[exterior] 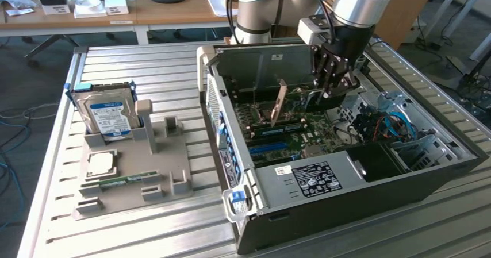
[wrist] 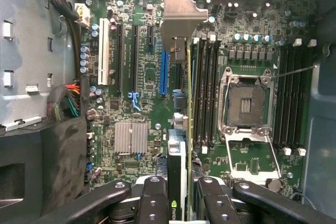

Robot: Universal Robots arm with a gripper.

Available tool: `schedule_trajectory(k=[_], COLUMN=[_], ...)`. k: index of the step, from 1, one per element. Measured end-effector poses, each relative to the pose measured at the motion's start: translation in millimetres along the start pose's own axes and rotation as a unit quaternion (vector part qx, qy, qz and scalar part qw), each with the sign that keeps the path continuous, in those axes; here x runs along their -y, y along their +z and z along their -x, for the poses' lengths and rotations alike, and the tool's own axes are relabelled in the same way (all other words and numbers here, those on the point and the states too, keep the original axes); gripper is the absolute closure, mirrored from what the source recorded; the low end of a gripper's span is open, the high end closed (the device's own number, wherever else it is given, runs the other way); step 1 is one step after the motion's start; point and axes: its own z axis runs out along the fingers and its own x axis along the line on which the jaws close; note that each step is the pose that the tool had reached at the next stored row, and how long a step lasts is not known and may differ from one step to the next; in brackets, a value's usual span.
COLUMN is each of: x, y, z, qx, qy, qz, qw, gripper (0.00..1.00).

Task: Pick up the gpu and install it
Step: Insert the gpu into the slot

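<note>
Tool (wrist: 181,205) clamped on gpu (wrist: 177,153), edge-on above motherboard (wrist: 142,77), well apart from case walls (wrist: 31,51).

Counts: 1 gpu (wrist: 177,35), 1 gripper (exterior: 330,94), 1 open pc case (exterior: 345,203), 1 motherboard (wrist: 147,77), 1 cpu socket (wrist: 247,103), 1 silver heatsink (wrist: 131,137), 1 grey tray (exterior: 165,174), 1 hard drive (exterior: 107,115), 1 memory stick (exterior: 123,181) on the tray, 1 cpu chip (exterior: 101,163).

gpu (wrist: 177,150): black card on edge (silver bracket at one end), inside open case (exterior: 368,195), above motherboard (wrist: 142,77).
</note>
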Motion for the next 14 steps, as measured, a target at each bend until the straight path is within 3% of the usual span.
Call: schedule_trajectory(k=[3,5,9,14], x=[0.0,-0.1,-0.6,-0.8], y=[0.1,0.8,2.5,2.9], z=[0.0,0.0,0.0,0.0], qx=[0.0001,0.0034,0.0089,0.0100], qy=[0.000,0.000,0.000,0.000], qz=[-0.0001,-0.0012,-0.0073,-0.0084], qw=[1.0000,1.0000,0.9999,0.9999], gripper=[0.73,0.73,0.73,0.73])
